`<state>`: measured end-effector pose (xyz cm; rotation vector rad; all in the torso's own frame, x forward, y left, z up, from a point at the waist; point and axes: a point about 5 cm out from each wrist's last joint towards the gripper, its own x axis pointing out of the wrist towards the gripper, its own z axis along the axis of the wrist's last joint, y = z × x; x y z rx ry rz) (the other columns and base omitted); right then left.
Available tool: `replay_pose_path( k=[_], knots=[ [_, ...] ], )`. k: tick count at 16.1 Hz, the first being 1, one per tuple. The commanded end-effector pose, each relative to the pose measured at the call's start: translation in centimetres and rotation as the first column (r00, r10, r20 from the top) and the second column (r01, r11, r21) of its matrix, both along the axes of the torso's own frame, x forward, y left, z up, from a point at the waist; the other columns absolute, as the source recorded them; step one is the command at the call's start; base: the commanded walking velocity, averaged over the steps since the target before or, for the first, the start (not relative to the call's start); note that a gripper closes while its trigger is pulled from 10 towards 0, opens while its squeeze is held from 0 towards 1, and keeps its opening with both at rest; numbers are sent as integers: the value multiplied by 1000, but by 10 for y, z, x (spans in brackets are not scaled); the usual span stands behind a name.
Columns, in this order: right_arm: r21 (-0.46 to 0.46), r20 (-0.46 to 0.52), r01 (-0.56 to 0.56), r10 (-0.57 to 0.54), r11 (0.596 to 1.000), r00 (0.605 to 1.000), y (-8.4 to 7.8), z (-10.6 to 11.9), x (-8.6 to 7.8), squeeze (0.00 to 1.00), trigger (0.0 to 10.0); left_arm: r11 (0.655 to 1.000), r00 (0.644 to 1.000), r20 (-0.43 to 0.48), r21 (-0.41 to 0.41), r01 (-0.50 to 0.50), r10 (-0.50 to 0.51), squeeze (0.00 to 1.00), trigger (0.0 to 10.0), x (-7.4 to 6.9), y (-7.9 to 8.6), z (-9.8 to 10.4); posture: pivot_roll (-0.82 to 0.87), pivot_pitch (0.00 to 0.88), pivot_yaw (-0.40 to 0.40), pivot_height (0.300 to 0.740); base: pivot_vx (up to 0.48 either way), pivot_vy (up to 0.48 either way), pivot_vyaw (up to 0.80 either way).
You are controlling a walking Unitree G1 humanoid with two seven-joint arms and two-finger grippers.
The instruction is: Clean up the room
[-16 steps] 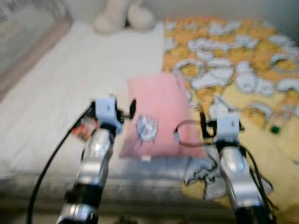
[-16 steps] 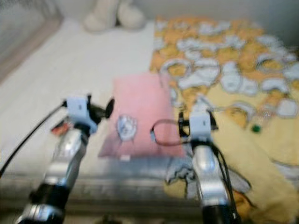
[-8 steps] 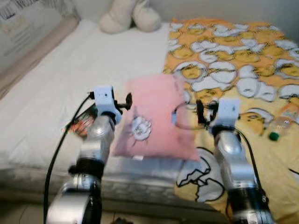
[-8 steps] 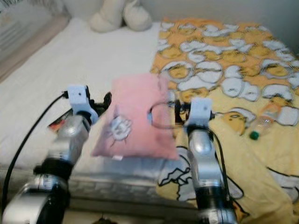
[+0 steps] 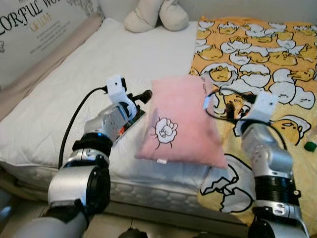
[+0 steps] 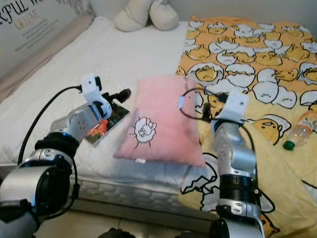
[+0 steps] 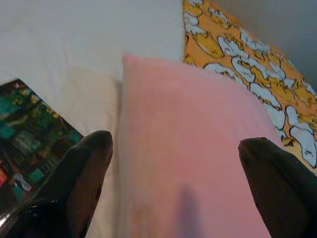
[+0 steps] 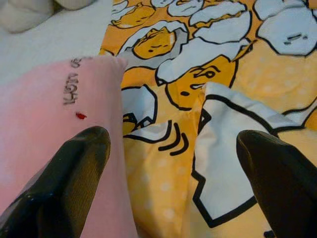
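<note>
A pink pillow (image 5: 181, 121) with a white cartoon animal print lies on the bed near its front edge, half on the white mattress (image 5: 99, 64) and half on the yellow cartoon blanket (image 5: 257, 54). My left gripper (image 5: 146, 94) is open at the pillow's left edge. In the left wrist view the pillow (image 7: 193, 148) sits between the spread fingers (image 7: 79, 178). My right gripper (image 5: 221, 106) is open at the pillow's right edge, over the blanket. The right wrist view has the pillow's corner (image 8: 54, 114) by one of the fingers (image 8: 74, 173).
A colourful flat book (image 6: 104, 124) lies on the mattress under my left arm. A cream plush toy (image 5: 156, 12) sits at the head of the bed. A plastic bottle (image 6: 299, 130) with a green cap lies on the blanket at the right. A lettered wall (image 5: 29, 29) borders the left side.
The camera has shifted and the picture has sharpened. Both grippers have reached further forward along the pillow's two sides. The book under the left arm shows more plainly.
</note>
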<state>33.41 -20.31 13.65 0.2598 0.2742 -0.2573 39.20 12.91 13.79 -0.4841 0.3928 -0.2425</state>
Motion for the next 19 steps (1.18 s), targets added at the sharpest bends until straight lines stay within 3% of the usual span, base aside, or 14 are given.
replay_pose_path(
  k=[1,4,8,9,11,14,17,18,19],
  knots=[
    [44,-18,12,-11,999,1000,0,-2,0,0,10000,1000,1000,-30,3,8,-8,0,10000,0,4,-1,-227,81,95,723,0,0,0],
    [132,-82,-34,45,991,996,13,-23,6,0,10000,996,997,-70,93,-10,16,0,10000,-2,5,-13,-237,147,106,723,0,0,0],
    [220,-79,-96,115,971,990,39,-37,15,0,10000,998,997,-68,54,44,-40,0,10000,-2,-21,-13,-258,213,130,723,0,0,0],
    [262,-52,-141,160,955,986,55,-37,23,0,10000,998,996,-65,22,58,-57,0,10000,-3,-33,-14,-258,219,132,723,0,0,0],
    [300,-18,-198,213,933,977,77,-36,31,0,10000,991,988,-100,52,121,-115,0,10000,-11,-51,-26,-257,227,135,723,0,0,0],
    [356,61,-234,227,905,972,90,-27,38,0,10000,991,979,-172,65,121,-108,0,10000,-24,-51,-49,-254,229,134,723,0,0,0],
    [401,14,-210,223,892,975,94,-39,36,0,10000,990,975,-197,72,120,-104,0,10000,-29,-48,-59,-250,234,125,723,0,0,0],
    [446,-18,-190,221,874,975,96,-47,33,0,1333,989,973,-205,80,123,-105,0,1686,-30,-48,-61,-246,235,122,723,0,0,0],
    [475,-33,-178,220,862,975,97,-51,32,0,0,990,974,-200,73,122,-106,0,0,-31,-48,-62,-243,236,119,723,0,0,0]
  ],
)
